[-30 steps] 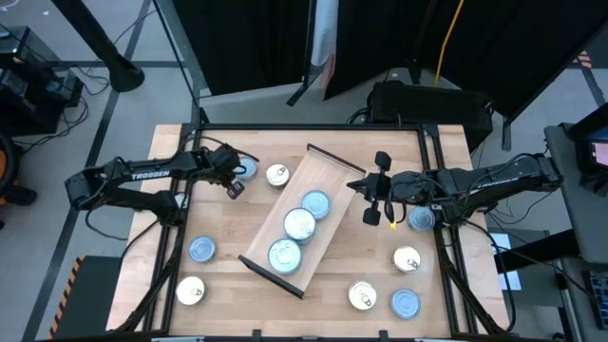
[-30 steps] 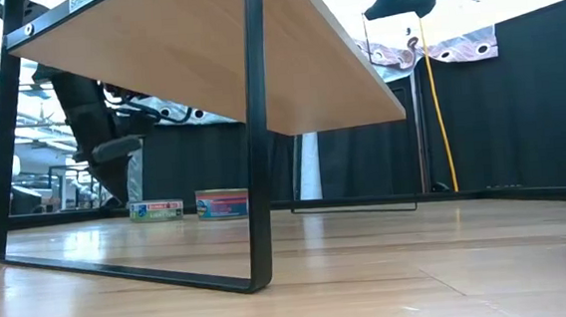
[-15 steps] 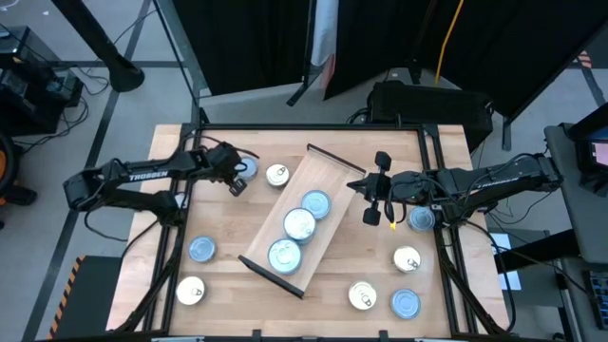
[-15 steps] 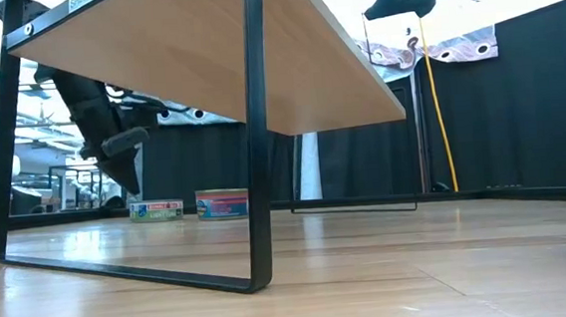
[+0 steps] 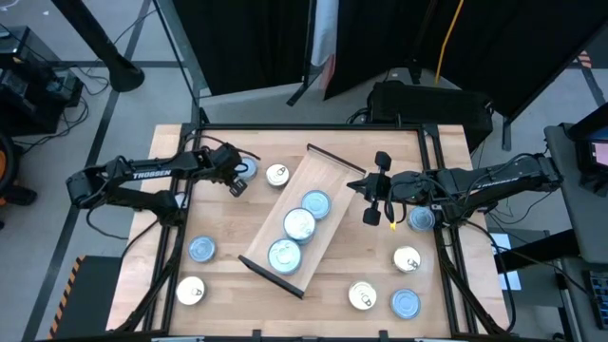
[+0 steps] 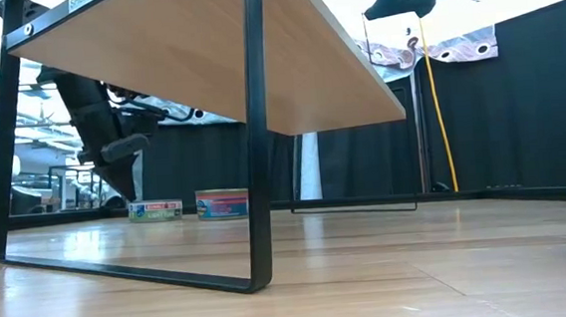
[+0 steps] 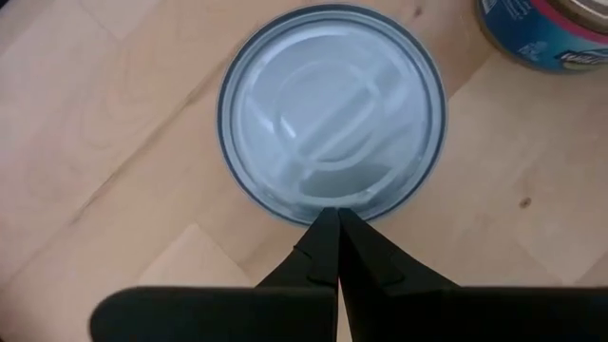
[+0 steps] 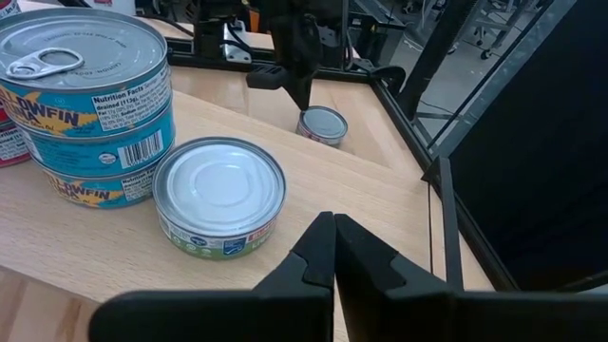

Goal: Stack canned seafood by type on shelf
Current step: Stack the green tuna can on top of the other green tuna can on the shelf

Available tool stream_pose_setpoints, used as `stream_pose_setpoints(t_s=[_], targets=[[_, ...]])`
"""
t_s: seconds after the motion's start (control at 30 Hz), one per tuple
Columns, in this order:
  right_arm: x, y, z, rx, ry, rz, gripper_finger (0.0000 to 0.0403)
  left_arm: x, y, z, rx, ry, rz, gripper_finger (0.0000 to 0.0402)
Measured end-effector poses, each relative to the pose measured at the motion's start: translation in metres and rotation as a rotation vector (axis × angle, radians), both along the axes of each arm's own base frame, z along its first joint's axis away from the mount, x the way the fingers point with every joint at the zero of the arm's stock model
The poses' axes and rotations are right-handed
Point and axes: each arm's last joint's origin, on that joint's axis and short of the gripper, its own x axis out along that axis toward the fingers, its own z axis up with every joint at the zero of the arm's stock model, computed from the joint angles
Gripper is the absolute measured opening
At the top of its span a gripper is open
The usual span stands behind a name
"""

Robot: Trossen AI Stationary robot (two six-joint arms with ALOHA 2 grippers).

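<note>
The shelf is a light board on dark end rails, lying slantwise mid-table; in the low view its underside fills the top. Three blue-topped tins rest in a row on it. My left gripper is shut and hovers just over a silver-blue tin by the table's far left; the right wrist view shows it above that tin. My right gripper is shut, beside the shelf's far right end, facing a plain-topped tin and a three-high pull-tab stack.
Loose tins stand on the tabletop: a gold-topped one near the left gripper, two at the near left, and several at the right side. Bare wood lies along the far edge.
My left arm has crept a little toward the table's right, over the far-left tin, and its gripper has bobbed slightly in the low view; it stays shut. The tins and the shelf have not moved.
</note>
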Motion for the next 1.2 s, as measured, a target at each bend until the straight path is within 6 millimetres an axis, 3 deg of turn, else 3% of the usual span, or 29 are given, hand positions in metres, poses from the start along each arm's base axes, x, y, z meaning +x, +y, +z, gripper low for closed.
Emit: stream_pose_setpoints(t_s=[0.9,1.07,1.2], targets=[[0.000,0.000,0.000,-0.012,0.009,0.006,0.0000,-0.010,-0.023,-0.020,-0.139,0.078,0.128,0.0002],[0.000,0.000,-0.001,-0.013,0.014,0.006,0.0000,-0.001,-0.031,-0.007,-0.127,0.000,0.084,0.0002],[-0.001,0.000,-0.001,-0.014,0.017,0.006,0.0000,0.010,-0.042,0.023,-0.150,-0.118,-0.047,0.0002]])
